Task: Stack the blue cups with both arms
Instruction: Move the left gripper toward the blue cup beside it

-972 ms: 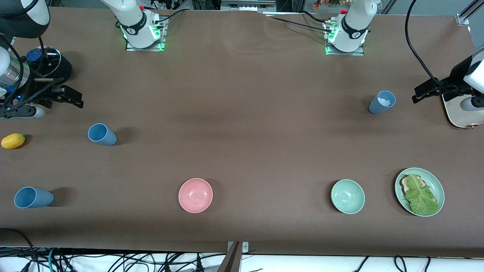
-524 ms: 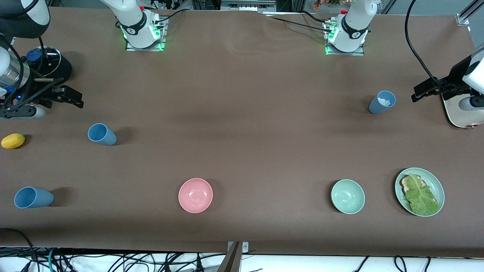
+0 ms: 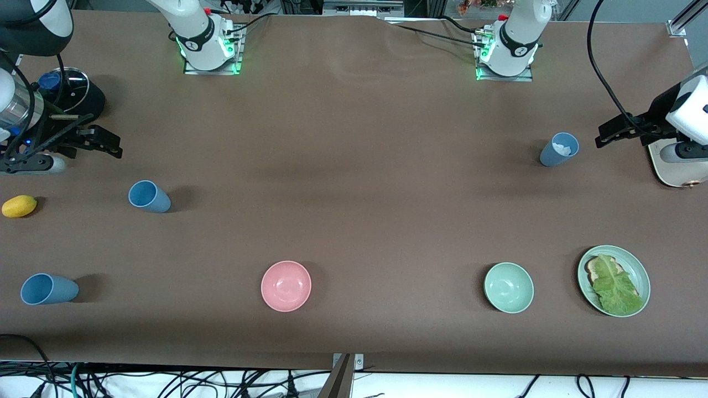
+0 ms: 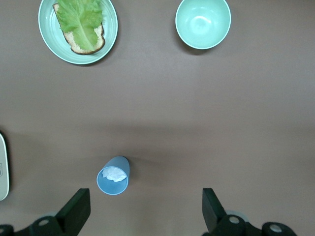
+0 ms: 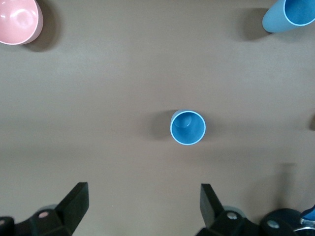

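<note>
Three matte dusty-blue tapered cups stand apart on the brown counter [image 3: 354, 182]: one [image 3: 559, 149] toward the left arm's end with a white crumpled scrap inside, one [image 3: 149, 196] toward the right arm's end, and a third [image 3: 48, 289] nearer the front camera at that same end. A glossy pink bowl [image 3: 286, 286], a mint-green bowl [image 3: 508, 287] and a green plate [image 3: 613, 280] of bread under a lettuce leaf sit in a row nearest the camera, none between cups and arms. A yellow lemon-shaped thing [image 3: 19, 205] lies near the edge.

The left pincer [image 4: 146, 209] hangs wide open above the scrap-filled cup's patch of counter; the right pincer [image 5: 143, 206] hangs wide open above its cup (both empty). Only the fingertips show in the wrist views; the front view cuts off both arms' upper links. A black appliance [image 3: 74, 97] and a cream device [image 3: 672, 163] are partly hidden.
</note>
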`<state>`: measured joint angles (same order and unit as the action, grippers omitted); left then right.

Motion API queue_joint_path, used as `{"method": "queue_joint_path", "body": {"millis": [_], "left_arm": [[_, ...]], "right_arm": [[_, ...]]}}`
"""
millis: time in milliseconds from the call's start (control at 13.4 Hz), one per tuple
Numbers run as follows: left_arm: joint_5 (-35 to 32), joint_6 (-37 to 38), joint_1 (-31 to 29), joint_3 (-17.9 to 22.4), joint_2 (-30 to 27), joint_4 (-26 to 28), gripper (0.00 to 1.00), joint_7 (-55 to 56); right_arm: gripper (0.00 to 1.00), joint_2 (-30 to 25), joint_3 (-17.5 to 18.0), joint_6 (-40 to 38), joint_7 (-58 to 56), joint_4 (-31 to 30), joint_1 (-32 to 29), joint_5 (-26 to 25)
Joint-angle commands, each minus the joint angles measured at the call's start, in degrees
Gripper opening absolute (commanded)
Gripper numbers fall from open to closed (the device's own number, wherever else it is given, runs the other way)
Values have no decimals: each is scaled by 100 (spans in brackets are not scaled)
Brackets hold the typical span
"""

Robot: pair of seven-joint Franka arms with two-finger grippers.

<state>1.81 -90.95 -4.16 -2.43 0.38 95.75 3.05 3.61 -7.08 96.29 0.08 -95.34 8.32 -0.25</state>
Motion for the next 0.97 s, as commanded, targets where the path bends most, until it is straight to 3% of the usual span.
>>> {"method": "queue_joint_path", "body": {"millis": [0,748,898], "left_arm": [[65,113,3,-3,94,-74,100,11],[56,122,-49,-12,208,-65,100,-146],[65,366,-181,6,252,22,100,-846]], "right_arm": [[100,-9,31,30,62,-3,-32,78],[100,-9,40,30,62,-3,-32,78],[100,-9,40,30,62,-3,-32,78]]}}
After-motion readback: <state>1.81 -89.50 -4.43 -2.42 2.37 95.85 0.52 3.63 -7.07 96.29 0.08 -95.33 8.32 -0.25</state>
